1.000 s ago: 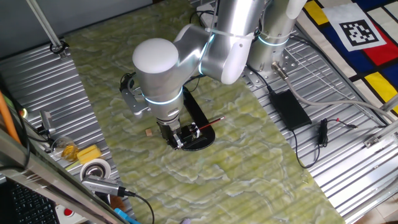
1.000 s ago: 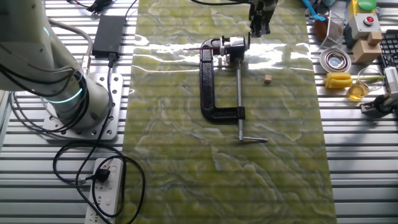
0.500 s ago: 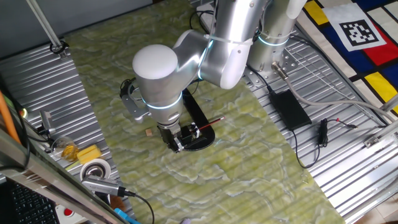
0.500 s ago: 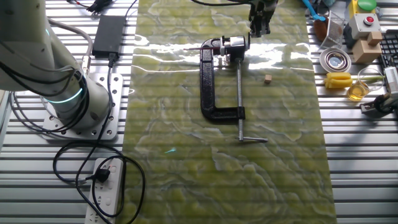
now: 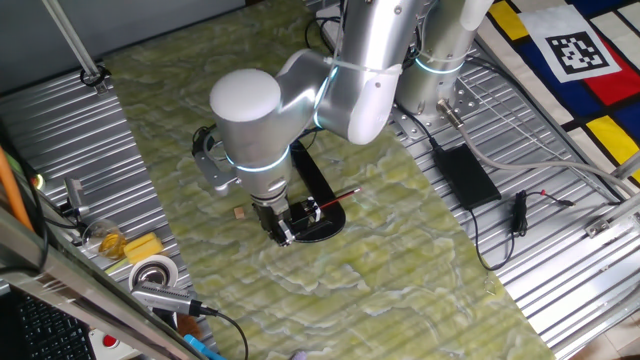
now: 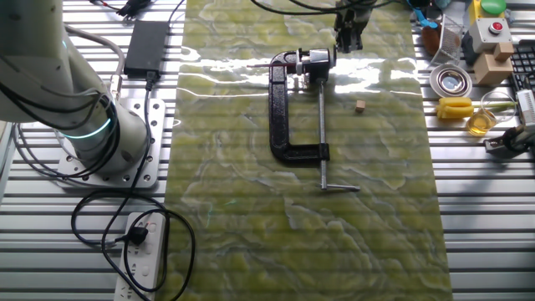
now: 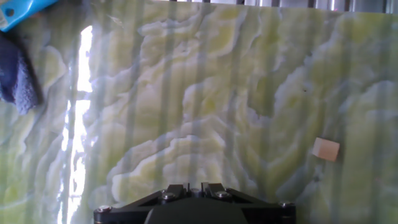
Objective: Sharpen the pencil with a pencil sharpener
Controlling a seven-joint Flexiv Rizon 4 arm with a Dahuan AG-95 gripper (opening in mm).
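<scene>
The red pencil (image 5: 341, 196) lies slanted over the black C-clamp's frame (image 5: 322, 233), its lower end at the small black pencil sharpener (image 5: 306, 211). My gripper (image 5: 283, 230) hangs just left of the sharpener, at the frame's edge, fingers close together with nothing visibly held. In the other fixed view the sharpener (image 6: 314, 60) sits at the top of the black C-clamp (image 6: 284, 117), and the gripper (image 6: 349, 35) is just beyond it. The hand view shows the gripper (image 7: 193, 186) base over the green mat; the pencil and the sharpener are out of that view.
A small wooden cube (image 5: 239, 212) lies on the mat left of the gripper (image 7: 326, 149). Tape roll (image 5: 152, 272), yellow items (image 5: 140, 247) and an orange rod (image 5: 12, 190) sit on the left rack. A power adapter (image 5: 463, 175) lies at right.
The arm's elbow shifted slightly left. The gripper stayed by the sharpener; pencil, sharpener and clamp have not moved.
</scene>
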